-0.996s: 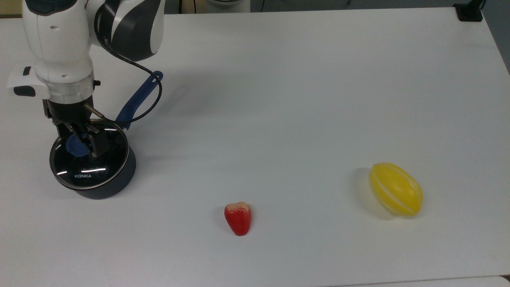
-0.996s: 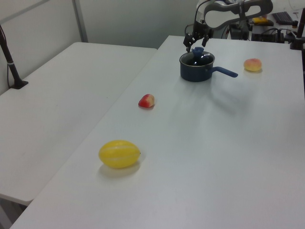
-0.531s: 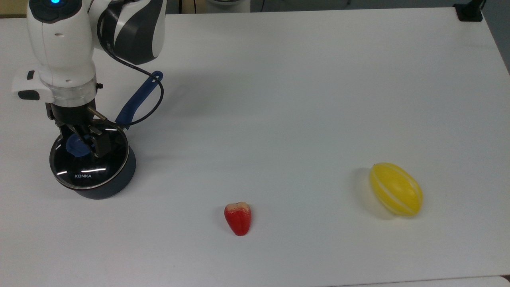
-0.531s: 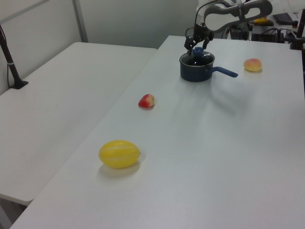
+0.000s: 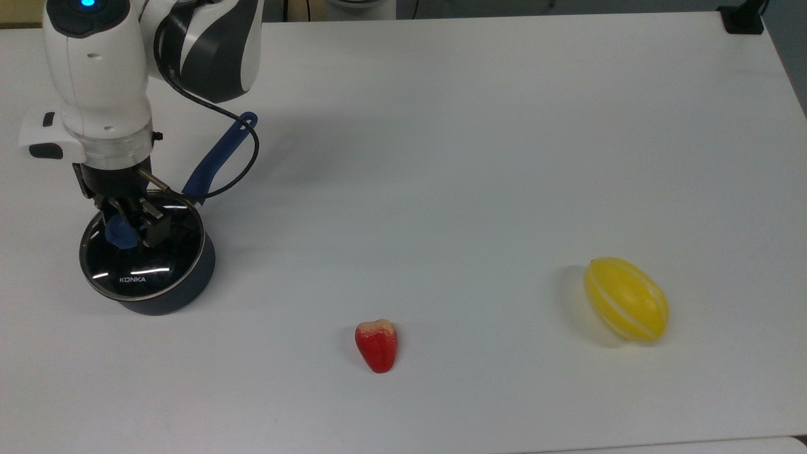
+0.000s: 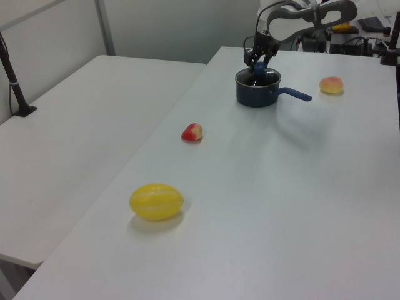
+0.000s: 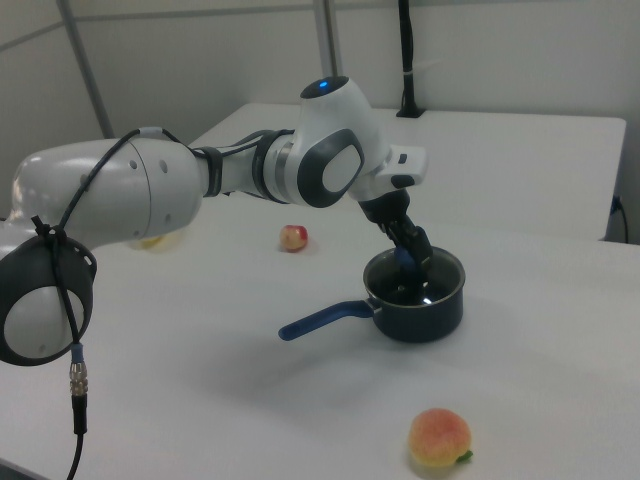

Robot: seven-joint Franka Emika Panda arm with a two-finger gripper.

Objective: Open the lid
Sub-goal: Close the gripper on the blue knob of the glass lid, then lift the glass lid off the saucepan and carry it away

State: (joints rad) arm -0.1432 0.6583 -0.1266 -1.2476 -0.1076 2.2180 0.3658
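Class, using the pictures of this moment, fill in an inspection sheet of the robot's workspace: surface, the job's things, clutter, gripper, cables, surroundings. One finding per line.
Surface: white table, bare apart from the items below.
Job's things: the lid sits on the black saucepan; its blue knob is between the jaws.
Clutter: red fruit, yellow melon, peach, all loose and apart from the pan.
Gripper: gripper down on the knob, jaws closed around it; lid not yet lifted.
Cables: black cable loops off the wrist over the pan's blue handle.
Surroundings: second white table alongside; a black post stands on it.
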